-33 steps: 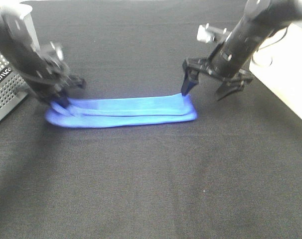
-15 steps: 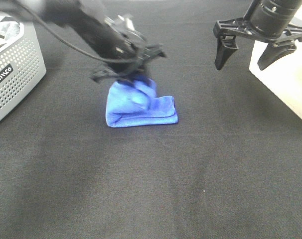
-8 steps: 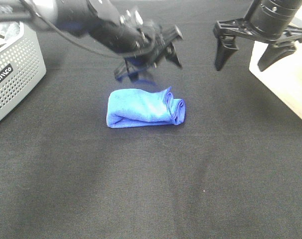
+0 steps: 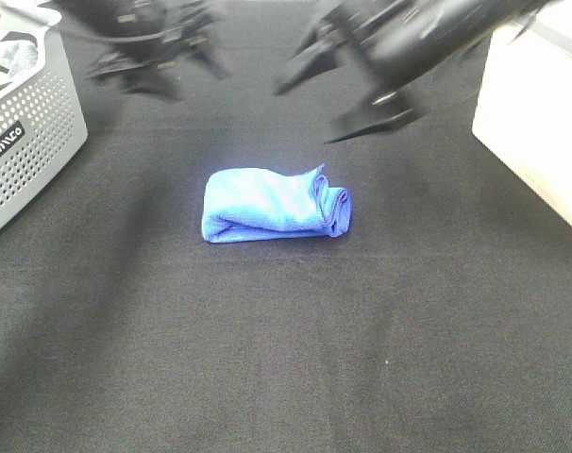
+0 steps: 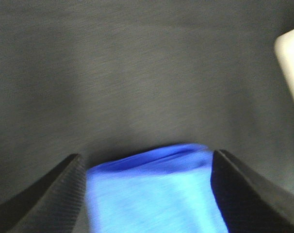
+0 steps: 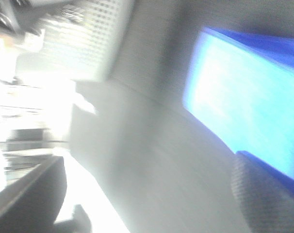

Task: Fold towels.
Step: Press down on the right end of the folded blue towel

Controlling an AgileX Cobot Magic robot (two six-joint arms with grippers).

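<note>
We see both pincers spread wide and empty: left pincer (image 4: 159,66), right pincer (image 4: 347,90). The folded blue towel (image 4: 275,204) lies below them, untouched, on the bench (image 4: 295,349).

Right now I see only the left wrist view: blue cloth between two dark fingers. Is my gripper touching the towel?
Observer: No. In the high view the left gripper is open, up and back from the towel.
Operator: Is the towel folded?
Observer: Yes, a compact bundle lying free on the black table, layered edges toward the right.
Operator: Where is the other arm?
Observer: The right gripper is blurred, open, above the table behind the towel.
</note>
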